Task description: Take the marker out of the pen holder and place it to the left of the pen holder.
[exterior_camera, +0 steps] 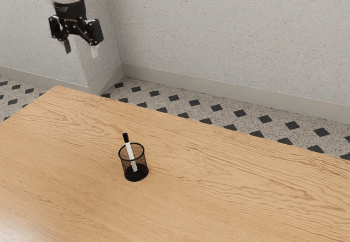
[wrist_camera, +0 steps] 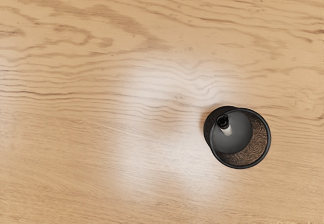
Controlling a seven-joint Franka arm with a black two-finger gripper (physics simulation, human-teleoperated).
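Marker point(exterior_camera: 129, 148) leans inside the pen holder point(exterior_camera: 138, 175) on the counter point(exterior_camera: 219, 198); end effector point(exterior_camera: 81, 49) is raised, wide and empty; marker should prove light, stiff, slightly slippery; grasp squarely at the black cap point(exterior_camera: 126, 137) projecting above the rim point(exterior_camera: 144, 153).

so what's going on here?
Nobody is handling anything right now. The arm's claw hangs open and empty, up in the exterior view's upper left, clear of the table. The marker leans in the mesh pen holder, its black cap sticking up past the rim. The job is to take it out and set it left of the holder; it's not out yet.
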